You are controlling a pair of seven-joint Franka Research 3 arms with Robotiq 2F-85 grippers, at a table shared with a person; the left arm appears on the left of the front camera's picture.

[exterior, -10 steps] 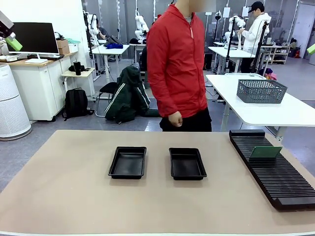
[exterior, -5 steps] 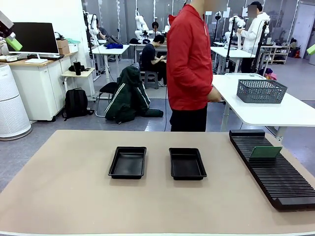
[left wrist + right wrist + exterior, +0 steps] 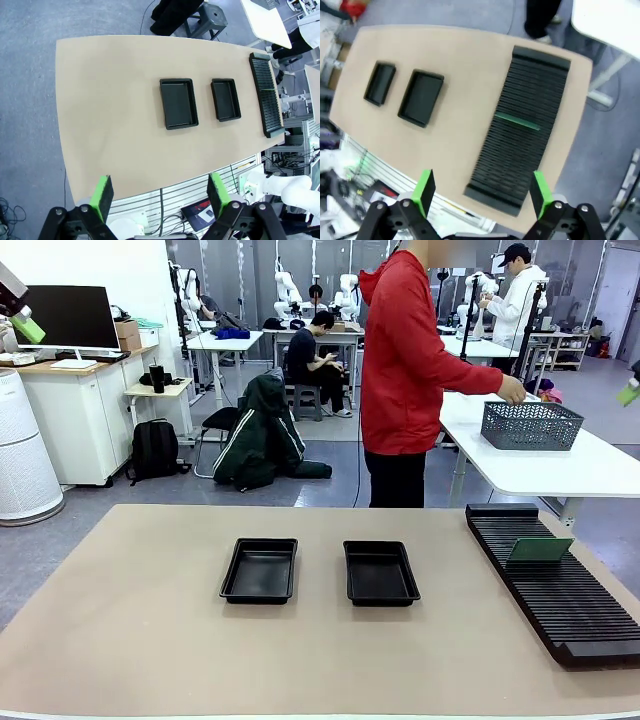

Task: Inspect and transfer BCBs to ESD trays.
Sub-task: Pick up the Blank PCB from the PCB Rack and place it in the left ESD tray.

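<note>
Since a second ago the person (image 3: pixel 420 360) has stepped from behind the bench (image 3: pixel 140 640) to the side table, one hand (image 3: pixel 513 391) now at the wire basket (image 3: pixel 531 425). The two ESD trays (image 3: pixel 259 571) lie side by side mid-bench. One BCB (image 3: pixel 538 549) leans in the slotted rack (image 3: pixel 570 610). The left end effector (image 3: pixel 161 192) and right end effector (image 3: pixel 483 191) hang high overhead, both released.

We see the left gripper (image 3: pixel 160 182) as black angular links studded with silver screws, tipped by bright green pads (image 3: pixel 102 195). The right gripper (image 3: pixel 482 180) looks alike, though blurred. At lower right of the left wrist view sits a rounded white arm (image 3: pixel 295 187), perhaps the right one.
</note>
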